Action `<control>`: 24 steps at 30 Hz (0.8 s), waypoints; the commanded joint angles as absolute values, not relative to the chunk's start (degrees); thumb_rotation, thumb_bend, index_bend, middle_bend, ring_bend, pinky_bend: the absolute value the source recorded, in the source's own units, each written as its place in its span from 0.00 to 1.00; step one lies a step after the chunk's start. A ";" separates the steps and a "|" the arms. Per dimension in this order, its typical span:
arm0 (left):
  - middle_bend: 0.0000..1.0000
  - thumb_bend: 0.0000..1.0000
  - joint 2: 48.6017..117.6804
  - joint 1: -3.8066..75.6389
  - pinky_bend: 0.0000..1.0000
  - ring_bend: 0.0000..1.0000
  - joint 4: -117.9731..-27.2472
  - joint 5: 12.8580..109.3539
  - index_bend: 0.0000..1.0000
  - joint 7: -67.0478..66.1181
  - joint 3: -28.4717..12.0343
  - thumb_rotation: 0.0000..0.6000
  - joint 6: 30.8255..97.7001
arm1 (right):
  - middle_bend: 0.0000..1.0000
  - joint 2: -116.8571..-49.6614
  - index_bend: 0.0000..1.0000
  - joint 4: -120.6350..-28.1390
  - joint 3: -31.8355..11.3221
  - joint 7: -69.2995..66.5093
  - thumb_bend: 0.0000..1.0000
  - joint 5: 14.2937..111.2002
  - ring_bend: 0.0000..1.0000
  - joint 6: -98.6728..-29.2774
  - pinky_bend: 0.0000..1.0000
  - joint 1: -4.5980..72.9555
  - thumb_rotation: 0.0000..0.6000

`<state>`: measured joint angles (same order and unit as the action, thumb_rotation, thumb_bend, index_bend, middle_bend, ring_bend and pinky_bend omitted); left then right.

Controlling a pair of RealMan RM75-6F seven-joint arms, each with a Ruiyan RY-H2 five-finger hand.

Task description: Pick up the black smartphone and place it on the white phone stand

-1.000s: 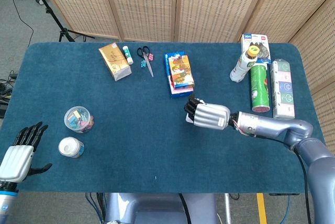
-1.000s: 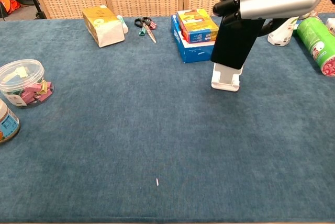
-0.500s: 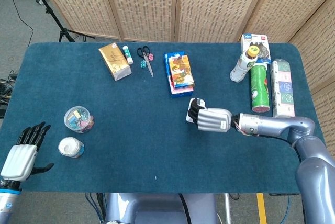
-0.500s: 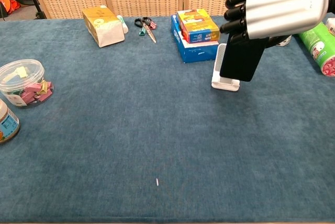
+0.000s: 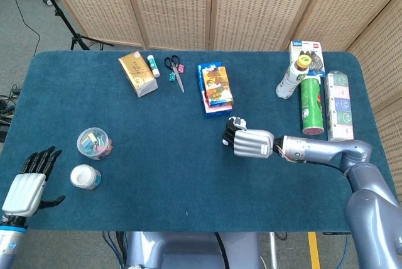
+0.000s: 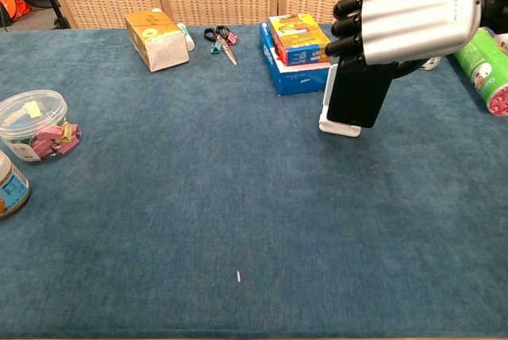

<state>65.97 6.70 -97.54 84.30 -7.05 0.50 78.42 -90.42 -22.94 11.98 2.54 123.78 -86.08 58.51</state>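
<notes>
While my right hand (image 6: 409, 16) grips the flat black smartphone (image 6: 355, 95) by its upper end, I hold the phone nearly upright, its lower edge at the front lip of the small white plastic phone stand (image 6: 332, 121), which sits on the dark blue felt table (image 6: 198, 197) just in front of the stacked blue and yellow cartons (image 6: 295, 52). I cannot tell from the chest view whether the phone's edge is seated behind the lip or merely resting against it. I judge the chief risk to be a premature release: if the edge sits on top of the lip, the phone could slide forward and fall flat on the felt. A second risk is that the light stand may skid or tip backward toward the cartons if I press the phone against its backrest. In the head view the right hand (image 5: 250, 142) hides both phone and stand, so I cannot check alignment from above. The right forearm reaches in from the robot's right, low over the table, the back of the hand facing up and forward, fingers curled down around the phone. My left hand (image 5: 28, 184) hangs at the near left table edge, fingers spread, holding nothing, near the white-lidded jar (image 5: 85, 176) and the clear round tub of coloured clips (image 5: 94, 143).
</notes>
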 commanded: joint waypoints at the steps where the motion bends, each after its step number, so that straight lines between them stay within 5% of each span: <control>1: 0.00 0.00 65.95 6.71 0.00 0.00 -97.57 84.28 0.00 -7.03 0.52 1.00 78.41 | 0.58 -90.76 0.55 -22.80 12.20 2.41 0.44 123.34 0.45 -85.96 0.39 58.77 1.00; 16: 0.00 0.00 65.87 6.70 0.00 0.00 -97.57 84.42 0.00 -6.97 0.73 1.00 78.54 | 0.58 -91.07 0.55 -22.77 13.20 2.21 0.44 121.07 0.45 -85.34 0.39 59.46 1.00; 24: 0.00 0.00 65.96 6.82 0.00 0.00 -97.54 84.33 0.00 -7.33 0.77 1.00 78.37 | 0.54 -91.72 0.55 -22.51 13.49 2.35 0.36 119.85 0.45 -85.27 0.39 59.24 1.00</control>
<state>65.95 6.82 -97.55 84.35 -7.29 0.78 78.34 -91.69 -22.52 13.47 2.32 119.88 -85.27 59.25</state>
